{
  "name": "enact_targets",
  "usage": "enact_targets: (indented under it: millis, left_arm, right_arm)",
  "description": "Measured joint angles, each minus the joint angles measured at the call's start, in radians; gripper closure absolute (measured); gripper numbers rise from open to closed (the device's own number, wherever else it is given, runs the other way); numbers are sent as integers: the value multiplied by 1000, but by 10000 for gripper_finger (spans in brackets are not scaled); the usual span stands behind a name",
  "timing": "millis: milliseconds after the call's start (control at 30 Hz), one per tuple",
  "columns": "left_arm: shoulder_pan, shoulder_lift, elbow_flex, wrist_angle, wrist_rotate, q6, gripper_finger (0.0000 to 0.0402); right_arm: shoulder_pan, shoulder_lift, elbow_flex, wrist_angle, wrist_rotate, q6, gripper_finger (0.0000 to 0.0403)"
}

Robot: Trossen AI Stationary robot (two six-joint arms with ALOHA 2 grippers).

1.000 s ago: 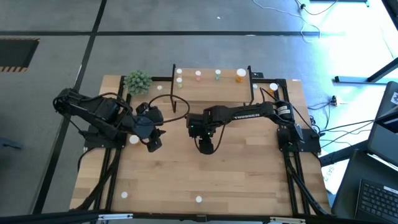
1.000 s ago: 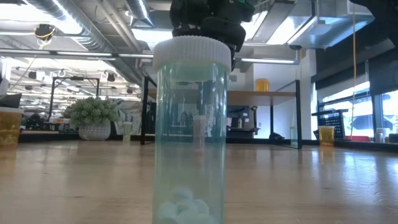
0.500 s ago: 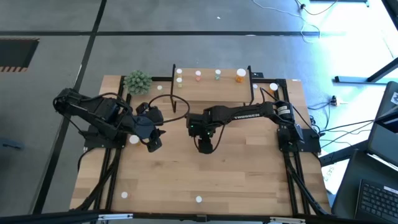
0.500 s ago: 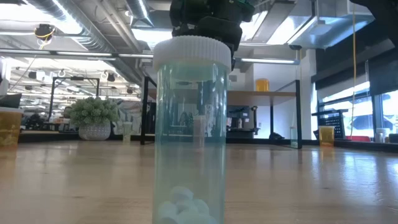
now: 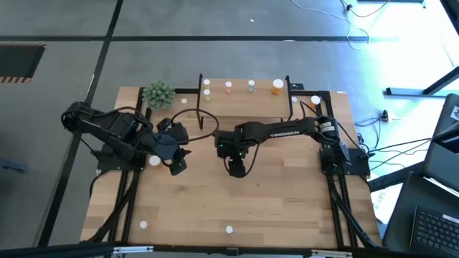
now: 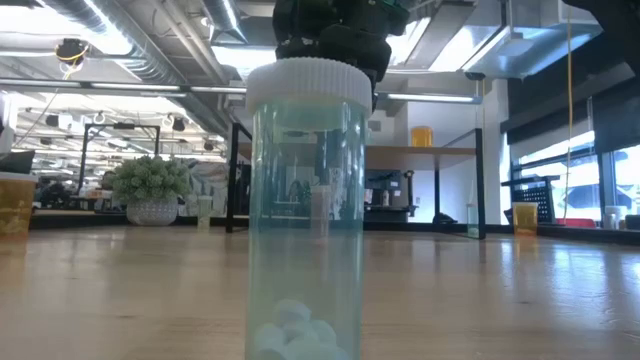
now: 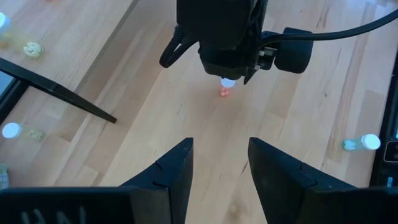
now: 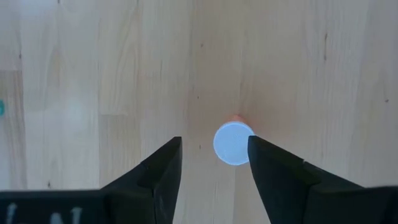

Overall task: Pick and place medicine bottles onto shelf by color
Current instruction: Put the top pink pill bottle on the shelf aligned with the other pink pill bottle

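- The right pincer [image 5: 237, 169] hangs over the middle of the desk [image 5: 287, 208], pointing straight down at a small pink-red medicine bottle [image 8: 232, 142] that stands upright below it.
- In the right wrist view the bottle's pale cap sits between the two dark fingers [image 8: 163, 167], nearer one of them, with a clear gap only on the left side; the pincer stands apart and grips nothing.
- The left pincer [image 7: 219, 167] waits over the desk's left part with its fingers apart and empty, facing the right arm.
- The shelf [image 5: 244, 104] stands at the far edge, already carrying four bottles in a row; the nearest green bottle [image 6: 305, 210] fills the low view.
- Risk: the bottle is off-centre in the gap, so a closing finger could strike one side first and tip or skid it.
- Risk: a descent too shallow would catch only the cap, and the bottle might slip out during the lift.
- How high the fingertips are above the cap is probably not readable from these views.
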Motion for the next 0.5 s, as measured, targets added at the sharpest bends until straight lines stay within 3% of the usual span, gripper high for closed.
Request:
enact_targets:
  millis: [300,500]
  left_arm:
    - [0,0,0,0,0,0,253]
    - [0,0,0,0,0,0,253]
  right_arm:
    - [0,0,0,0,3,26,171]
    - [0,0,0,-2,3,29,170]
